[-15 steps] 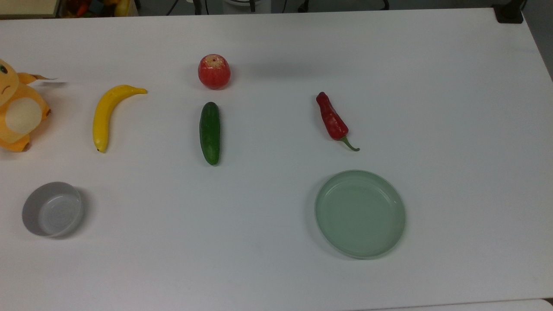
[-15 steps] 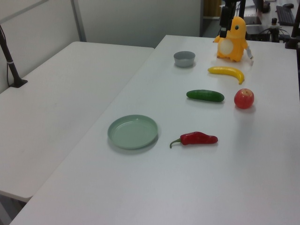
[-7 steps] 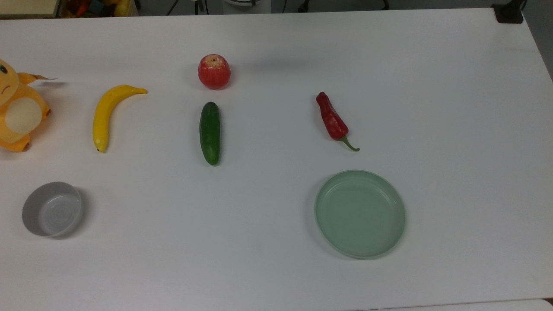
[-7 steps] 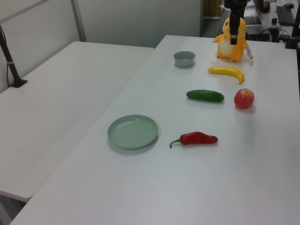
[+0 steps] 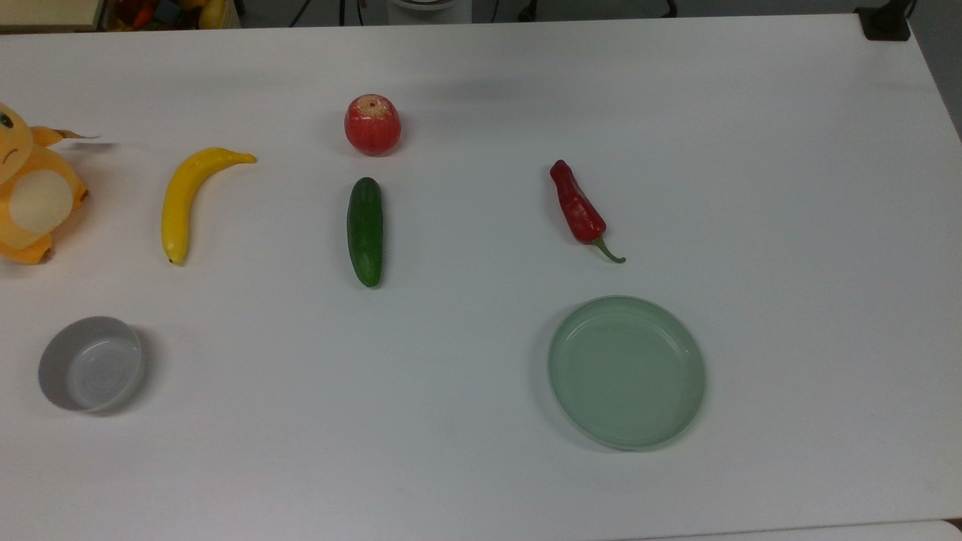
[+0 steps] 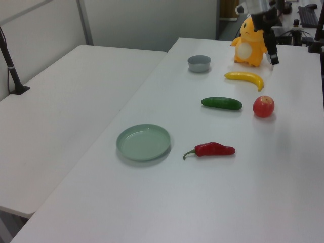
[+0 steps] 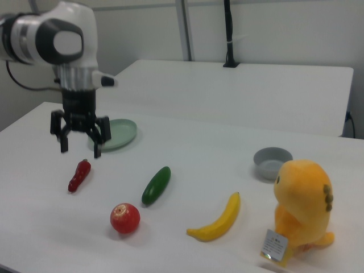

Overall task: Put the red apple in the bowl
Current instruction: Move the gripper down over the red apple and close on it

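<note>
Round red apple point(image 5: 372, 125) w/ pale stem patch sits on white table point(image 5: 789, 188), just beyond dark green cucumber point(image 5: 365, 231) toward the top view's far edge. Small grey round bowl point(image 5: 91, 364) is well apart from cucumber, near the top view's left edge; bare tabletop between. Black two-finger gripper point(image 7: 78, 145) hangs spread wide in air, holding nothing, above long red chili point(image 7: 79, 174) in right view.

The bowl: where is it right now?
The bowl sits empty near the top view's lower left corner, below the banana and the orange plush toy.
</note>
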Motion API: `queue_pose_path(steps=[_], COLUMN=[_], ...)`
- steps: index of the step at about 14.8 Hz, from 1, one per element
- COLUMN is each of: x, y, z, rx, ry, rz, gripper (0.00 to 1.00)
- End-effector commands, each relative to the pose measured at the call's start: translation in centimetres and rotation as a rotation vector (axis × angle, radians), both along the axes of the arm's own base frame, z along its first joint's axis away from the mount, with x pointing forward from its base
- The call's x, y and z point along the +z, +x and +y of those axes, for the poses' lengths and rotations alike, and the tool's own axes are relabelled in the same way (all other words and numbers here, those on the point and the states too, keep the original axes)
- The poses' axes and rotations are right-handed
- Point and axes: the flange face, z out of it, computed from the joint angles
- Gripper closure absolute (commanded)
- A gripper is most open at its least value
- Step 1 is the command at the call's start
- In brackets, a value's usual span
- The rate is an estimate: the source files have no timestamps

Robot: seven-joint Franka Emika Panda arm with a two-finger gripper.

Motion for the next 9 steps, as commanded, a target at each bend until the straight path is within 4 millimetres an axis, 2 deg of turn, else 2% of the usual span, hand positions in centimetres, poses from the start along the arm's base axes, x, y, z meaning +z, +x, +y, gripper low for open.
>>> queue_pose_path(steps=[1,5,6,9], x=[-4.5,-9.0,-10.1,-13.6], y=[-1.8,-2.4,-2.4,-2.5], z=[-2.1,-3.5,-4.5,-5.4], rx=[0.014,-0.005,-0.018,-0.011], ry=[-0.045,-0.064,-0.072,-0.141], rz=[0.076,0.071,0.049,-0.02], gripper=[0.0,0.0,0.0,0.0])
